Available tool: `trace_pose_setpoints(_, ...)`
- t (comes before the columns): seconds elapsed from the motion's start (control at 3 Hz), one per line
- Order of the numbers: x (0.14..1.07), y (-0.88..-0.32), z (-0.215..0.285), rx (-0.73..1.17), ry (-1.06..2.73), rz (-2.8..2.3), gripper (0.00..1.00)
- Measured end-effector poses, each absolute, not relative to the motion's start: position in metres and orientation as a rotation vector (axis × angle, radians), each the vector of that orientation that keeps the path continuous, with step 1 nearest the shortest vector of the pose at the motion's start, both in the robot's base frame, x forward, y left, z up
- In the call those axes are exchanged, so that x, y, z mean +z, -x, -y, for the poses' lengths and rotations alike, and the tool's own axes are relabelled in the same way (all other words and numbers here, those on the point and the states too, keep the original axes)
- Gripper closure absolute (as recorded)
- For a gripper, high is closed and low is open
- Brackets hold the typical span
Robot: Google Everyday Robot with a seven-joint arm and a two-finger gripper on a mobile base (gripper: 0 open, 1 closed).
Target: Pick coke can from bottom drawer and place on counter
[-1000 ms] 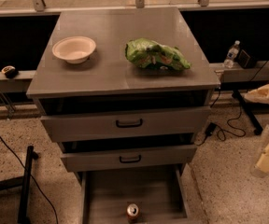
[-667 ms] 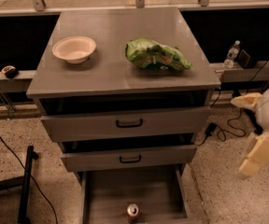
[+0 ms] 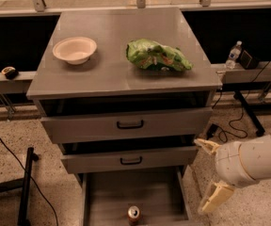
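The coke can [image 3: 134, 214] stands upright at the front middle of the open bottom drawer [image 3: 107, 197], its silver top showing. The counter [image 3: 116, 46] is the grey metal top of the cabinet. My gripper [image 3: 211, 172] is at the lower right, just off the drawer's right side and above the floor, with its two cream fingers spread wide apart and nothing between them. It is to the right of the can and higher than it, not touching it.
A white bowl [image 3: 75, 49] and a green chip bag [image 3: 156, 56] lie on the counter. Two upper drawers with black handles [image 3: 130, 125] stand slightly open. A water bottle [image 3: 233, 55] stands on a ledge at the right. Cables run over the floor.
My arm has moved left and inward from the right edge toward the cabinet, now reaching beside the lower drawers. The can and the things on the counter have not moved.
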State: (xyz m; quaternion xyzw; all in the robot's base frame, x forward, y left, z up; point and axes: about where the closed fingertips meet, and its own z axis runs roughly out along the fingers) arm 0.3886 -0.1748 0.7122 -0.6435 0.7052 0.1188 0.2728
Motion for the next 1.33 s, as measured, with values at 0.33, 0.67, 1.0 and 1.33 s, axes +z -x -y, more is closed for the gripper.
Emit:
trace_pose_setpoints(0.33, 0.719, -0.392, 0.176, 0.298, 1.726, -1.898, 0.0)
trace_pose_setpoints(0.67, 0.688, -0.395, 0.159, 0.402, 1.801, -1.809, 0.0)
trace_pose_setpoints(1.0, 0.597, -0.395, 0.152, 0.539, 1.816, -1.678, 0.0)
trace_pose_setpoints(1.33, 0.511, -0.394, 0.156, 0.647, 1.808, -1.668, 0.0)
